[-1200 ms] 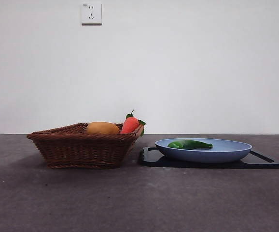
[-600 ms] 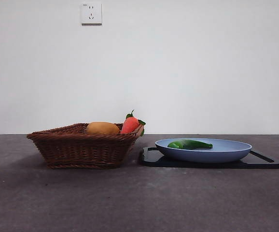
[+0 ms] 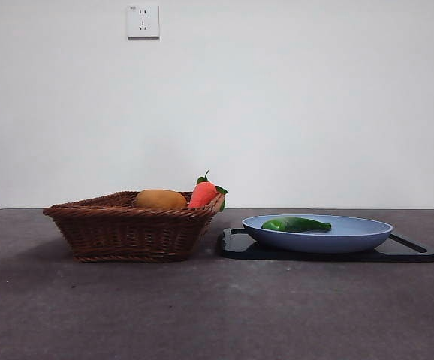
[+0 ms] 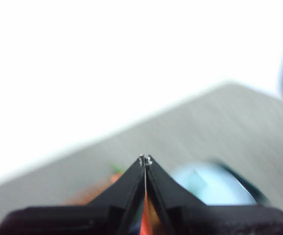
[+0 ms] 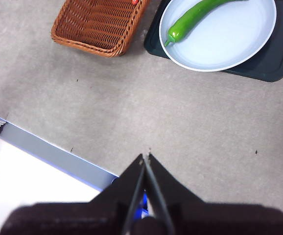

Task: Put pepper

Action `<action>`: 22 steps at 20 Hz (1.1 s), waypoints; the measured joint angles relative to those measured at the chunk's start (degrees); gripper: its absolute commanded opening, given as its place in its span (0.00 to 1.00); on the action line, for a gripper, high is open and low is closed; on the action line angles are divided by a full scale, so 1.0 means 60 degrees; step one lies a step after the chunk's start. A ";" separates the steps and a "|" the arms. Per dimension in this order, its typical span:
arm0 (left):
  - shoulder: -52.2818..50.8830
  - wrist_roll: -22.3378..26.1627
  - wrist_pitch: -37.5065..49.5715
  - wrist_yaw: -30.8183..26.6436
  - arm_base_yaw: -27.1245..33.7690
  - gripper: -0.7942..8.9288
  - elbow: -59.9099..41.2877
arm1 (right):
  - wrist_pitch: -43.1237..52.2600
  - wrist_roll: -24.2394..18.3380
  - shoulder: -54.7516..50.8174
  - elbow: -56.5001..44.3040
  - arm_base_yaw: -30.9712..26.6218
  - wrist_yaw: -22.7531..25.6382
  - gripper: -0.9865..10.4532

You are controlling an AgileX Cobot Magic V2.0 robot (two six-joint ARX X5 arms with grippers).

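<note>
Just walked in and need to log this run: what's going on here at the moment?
Nothing is being handled right now. The pepper lies on the blue plate, which sits on a black tray. Beside it, a wicker basket holds a potato-like lump and a red-orange vegetable. The left gripper and right gripper are both shut, empty and away from the objects.

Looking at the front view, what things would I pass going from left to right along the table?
Brown wicker basket → tan-yellow potato-like lump inside it → red-orange vegetable with green leaves at its right rim → glossy green pepper lying in the pale blue plate, on a black tray.
</note>
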 measured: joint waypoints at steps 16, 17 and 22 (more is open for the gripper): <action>-0.7468 0.0051 0.5763 -0.0033 0.4331 0.09 -1.0848 | 0.0000 0.0000 0.0000 0.0000 0.0000 0.0004 0.10; -0.7726 0.0033 0.5767 -0.0033 0.4331 0.09 -1.1231 | 0.0000 0.0000 0.0000 0.0000 0.0000 0.0004 0.10; -0.8728 -0.0084 0.5774 -0.0033 0.4335 0.09 -1.2655 | 0.0000 0.0000 0.0000 0.0000 0.0000 0.0004 0.10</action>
